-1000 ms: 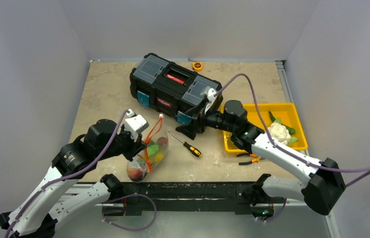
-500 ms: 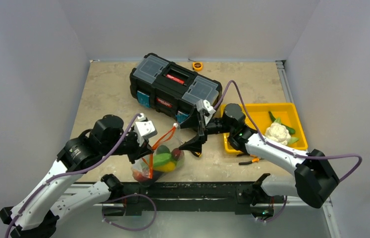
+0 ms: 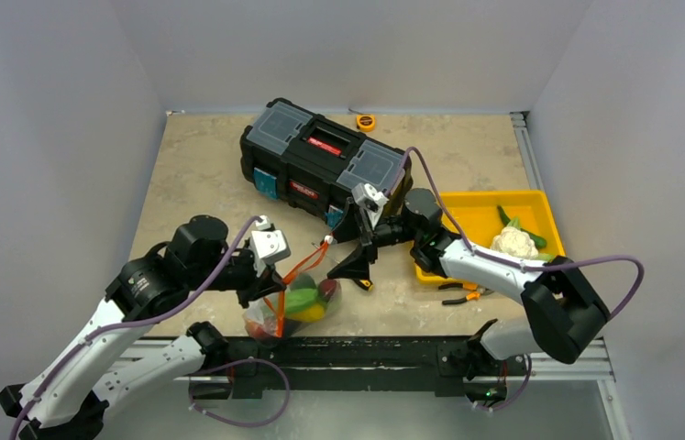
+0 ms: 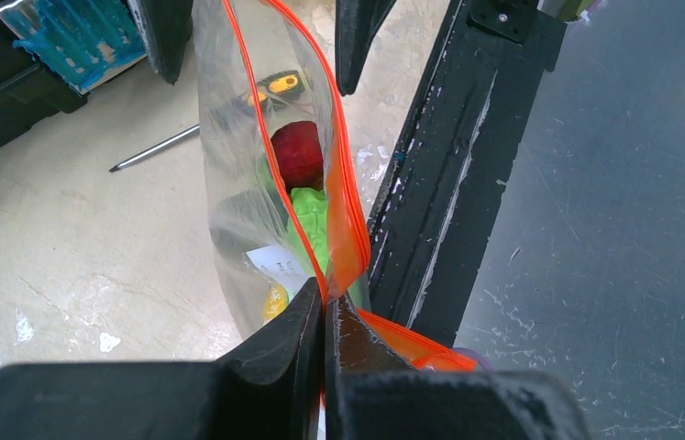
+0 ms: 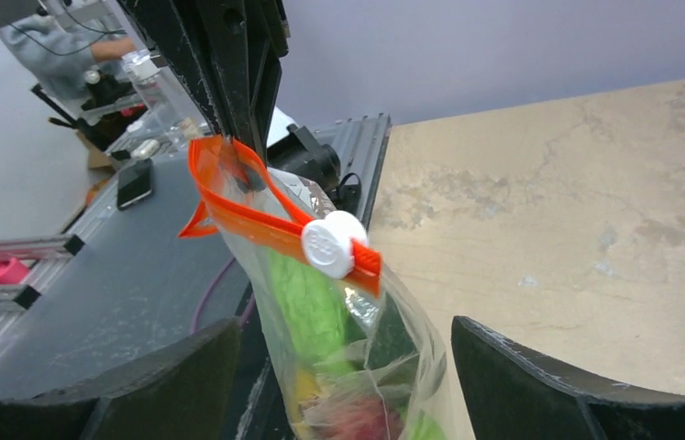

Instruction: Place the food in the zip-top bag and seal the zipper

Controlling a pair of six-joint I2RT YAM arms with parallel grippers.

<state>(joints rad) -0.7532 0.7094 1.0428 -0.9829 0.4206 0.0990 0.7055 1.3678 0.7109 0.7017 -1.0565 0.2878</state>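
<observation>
Plainly the sealing step is in hand. Nearest the table's front edge, the left gripper (image 4: 325, 307) is pinched tight on the zipper (image 4: 346, 197) partway along its length. It holds the zip-top bag (image 3: 294, 298) up with its mouth skyward and the food (image 4: 302, 151) (red, green and yellow pieces) hanging in its belly. Seen from above, the zipper's far stretch runs from about 8 o'clock, at the left gripper, out toward 2 o'clock, where the white slider (image 5: 329, 246) sits; between them the two strips gape apart. The right gripper (image 5: 343, 362) straddles that far end, fingers wide apart and gripping nothing. Next it probably needs to close on the slider and hold that end while the left lets go and takes a new grip. Farther off at 3 o'clock, a cauliflower (image 3: 511, 241) lies in the yellow tray (image 3: 467, 206), but filling looks finished.
</observation>
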